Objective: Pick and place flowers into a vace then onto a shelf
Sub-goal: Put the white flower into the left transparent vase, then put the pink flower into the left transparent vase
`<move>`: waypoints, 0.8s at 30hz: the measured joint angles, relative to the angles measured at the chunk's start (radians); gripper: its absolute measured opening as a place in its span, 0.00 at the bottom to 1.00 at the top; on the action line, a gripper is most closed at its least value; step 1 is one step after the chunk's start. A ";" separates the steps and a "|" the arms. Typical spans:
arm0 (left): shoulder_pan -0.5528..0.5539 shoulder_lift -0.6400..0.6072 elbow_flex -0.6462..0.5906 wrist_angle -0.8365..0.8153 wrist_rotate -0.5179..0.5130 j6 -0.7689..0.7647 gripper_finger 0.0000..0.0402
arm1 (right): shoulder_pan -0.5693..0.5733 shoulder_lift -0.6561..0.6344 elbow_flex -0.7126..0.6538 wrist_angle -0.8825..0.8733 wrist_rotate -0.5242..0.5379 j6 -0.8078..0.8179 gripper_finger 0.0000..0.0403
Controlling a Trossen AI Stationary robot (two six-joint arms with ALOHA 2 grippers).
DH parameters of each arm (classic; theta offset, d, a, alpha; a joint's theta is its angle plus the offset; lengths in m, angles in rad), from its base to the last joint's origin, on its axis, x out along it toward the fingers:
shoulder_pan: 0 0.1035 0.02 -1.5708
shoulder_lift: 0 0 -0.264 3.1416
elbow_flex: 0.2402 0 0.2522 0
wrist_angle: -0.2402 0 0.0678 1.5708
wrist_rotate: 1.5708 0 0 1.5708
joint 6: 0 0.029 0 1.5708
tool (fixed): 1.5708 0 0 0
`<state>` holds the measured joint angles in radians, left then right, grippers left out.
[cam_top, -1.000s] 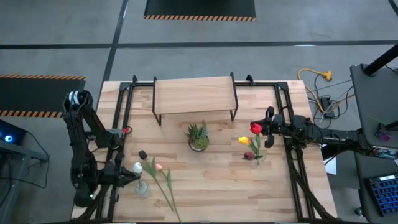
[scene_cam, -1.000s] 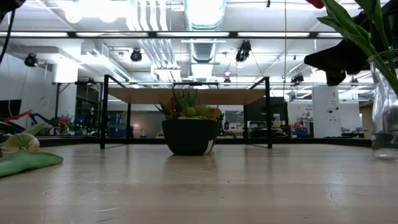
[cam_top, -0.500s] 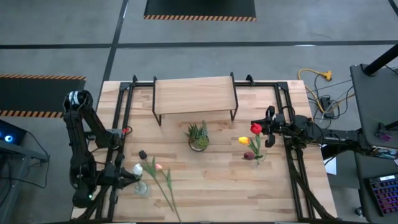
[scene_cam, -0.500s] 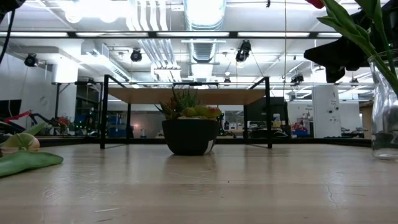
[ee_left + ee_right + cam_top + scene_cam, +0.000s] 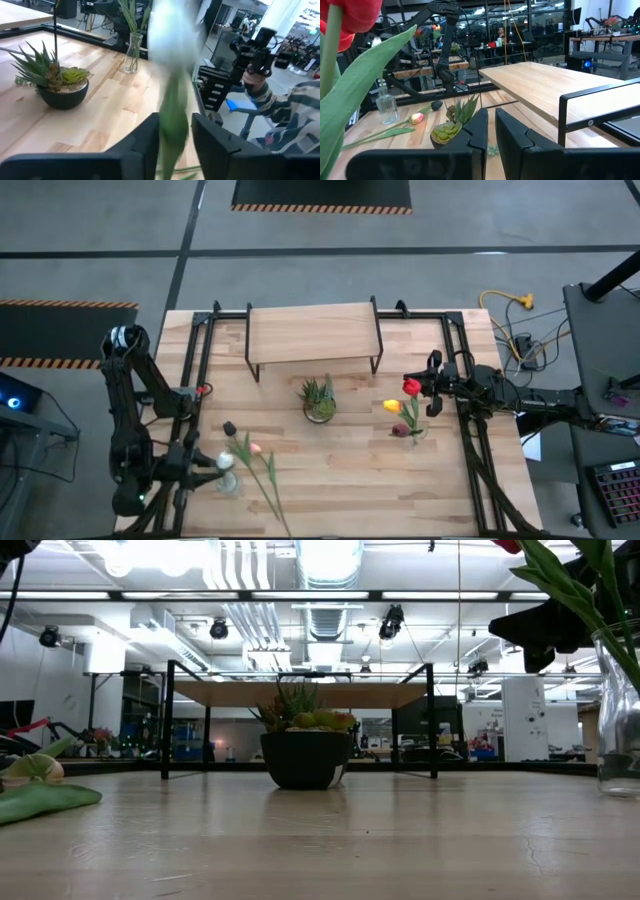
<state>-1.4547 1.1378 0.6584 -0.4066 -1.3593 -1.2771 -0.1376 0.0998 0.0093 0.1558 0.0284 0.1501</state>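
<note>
A white tulip point(image 5: 226, 462) hangs blurred in front of my left wrist camera, its green stem point(image 5: 172, 125) between the parted fingers of my left gripper point(image 5: 176, 145). That gripper point(image 5: 207, 467) is at the near left, beside a small glass vase point(image 5: 228, 483). A pink tulip point(image 5: 255, 448) and a dark maroon one point(image 5: 230, 427) lie flat on the table. A second vase point(image 5: 132, 52) on the right holds red point(image 5: 412, 387), yellow point(image 5: 392, 406) and maroon tulips. My right gripper point(image 5: 432, 392) is shut beside the red head. The shelf point(image 5: 313, 332) stands at the far side. My left gripper has the white tulip's stem point(image 5: 174, 137) between its two fingers, which point level toward the table's right. The stem runs upright across them. The blur hides whether either finger touches it.
A small potted plant point(image 5: 318, 400) sits mid-table in front of the shelf. Black frame rails point(image 5: 470, 430) run along both table sides. A person's striped sleeve point(image 5: 285, 107) shows beyond the near right edge. Bare wood lies between the plant and the near edge.
The white tulip's head has swung a little toward the table's near edge, ending closer over the small vase. My left arm has shifted only slightly. My right arm has kept still.
</note>
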 joint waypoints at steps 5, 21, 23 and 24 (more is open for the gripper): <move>0.000 0.000 0.068 -0.001 0.044 0.033 0.33 | 0.000 0.000 0.000 0.000 0.000 0.000 0.07; 0.067 0.000 0.493 -0.008 -0.205 0.640 0.35 | 0.000 0.000 0.000 0.004 0.000 0.000 0.07; 0.123 0.000 0.529 -0.009 -0.210 0.701 0.35 | 0.000 0.000 0.000 0.005 0.000 0.000 0.07; 0.158 0.001 0.547 -0.009 -0.207 0.722 0.35 | 0.000 0.000 0.000 0.005 0.000 0.000 0.07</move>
<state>-1.2967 1.1386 1.2057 -0.4156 -1.5659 -0.5547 -0.1379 0.0998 0.0093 0.1604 0.0280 0.1497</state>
